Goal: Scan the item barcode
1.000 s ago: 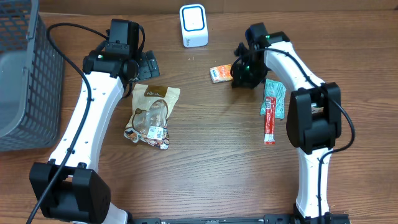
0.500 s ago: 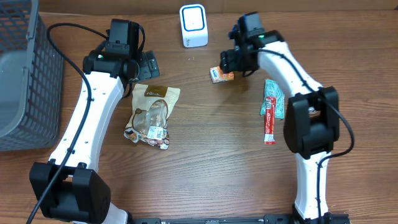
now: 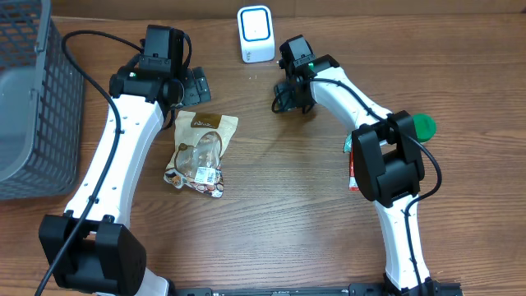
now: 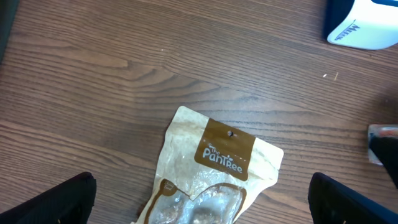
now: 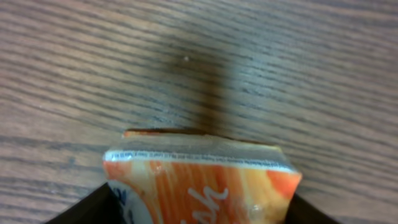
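In the right wrist view an orange snack packet [image 5: 199, 180] sits between my right gripper's [image 5: 199, 213] dark fingers, resting on the wood. From overhead, the right gripper [image 3: 290, 89] is just right of and below the white scanner [image 3: 256, 33], and its body hides the packet. My left gripper [image 3: 187, 85] is wide open above the top of a brown-and-clear PanTree snack bag [image 4: 217, 162], its fingers [image 4: 69, 198] apart and touching nothing.
A grey mesh basket [image 3: 33, 99] fills the left edge. The snack bag [image 3: 200, 152] lies centre-left. A red stick packet [image 3: 355, 168] and a green round object [image 3: 423, 125] lie by the right arm. The scanner's corner [image 4: 364, 25] shows in the left wrist view.
My right gripper has opened and moved left and down onto the orange packet, toward the white scanner. The left arm and the snack bag have not moved.
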Robot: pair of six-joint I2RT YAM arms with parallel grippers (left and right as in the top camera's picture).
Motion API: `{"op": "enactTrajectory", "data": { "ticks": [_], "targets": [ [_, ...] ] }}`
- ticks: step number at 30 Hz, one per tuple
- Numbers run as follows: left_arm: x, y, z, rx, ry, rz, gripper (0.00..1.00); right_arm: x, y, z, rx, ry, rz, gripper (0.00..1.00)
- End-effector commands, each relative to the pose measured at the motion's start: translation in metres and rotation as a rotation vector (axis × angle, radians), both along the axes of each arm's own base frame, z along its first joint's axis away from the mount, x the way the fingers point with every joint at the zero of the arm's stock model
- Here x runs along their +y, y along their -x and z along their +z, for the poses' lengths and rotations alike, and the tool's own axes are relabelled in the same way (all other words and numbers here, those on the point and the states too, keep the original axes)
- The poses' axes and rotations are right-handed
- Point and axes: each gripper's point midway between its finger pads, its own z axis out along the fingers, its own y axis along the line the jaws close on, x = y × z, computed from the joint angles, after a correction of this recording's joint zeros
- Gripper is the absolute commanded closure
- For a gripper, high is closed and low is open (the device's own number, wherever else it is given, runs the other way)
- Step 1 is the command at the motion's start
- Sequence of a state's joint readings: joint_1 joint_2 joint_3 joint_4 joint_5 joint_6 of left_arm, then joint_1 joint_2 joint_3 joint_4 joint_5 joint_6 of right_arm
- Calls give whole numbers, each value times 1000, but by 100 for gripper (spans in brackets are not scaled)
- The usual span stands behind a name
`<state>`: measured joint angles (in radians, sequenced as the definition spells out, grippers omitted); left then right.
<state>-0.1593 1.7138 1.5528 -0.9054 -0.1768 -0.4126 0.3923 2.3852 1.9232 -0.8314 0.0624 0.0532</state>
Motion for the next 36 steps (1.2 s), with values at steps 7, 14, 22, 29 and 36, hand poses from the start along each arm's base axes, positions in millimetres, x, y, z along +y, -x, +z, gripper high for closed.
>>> {"op": "enactTrajectory", "data": {
  "ticks": [7,14,22,29,36],
  "targets": [
    [1,-3,6,-16,0,11,0,11,-37,110,-252,-153,-114,50],
    [2,-3,6,-17,0,11,0,50,-58,187,-422,-446,-91,50],
    [1,-3,6,-16,0,11,0,6,-12,132,-126,-324,-407,55],
    [2,-3,6,-17,0,11,0,-26,53,72,172,-229,-717,50],
    [2,-3,6,-17,0,11,0,-6,66,57,226,-254,-555,11]
  ]
}}
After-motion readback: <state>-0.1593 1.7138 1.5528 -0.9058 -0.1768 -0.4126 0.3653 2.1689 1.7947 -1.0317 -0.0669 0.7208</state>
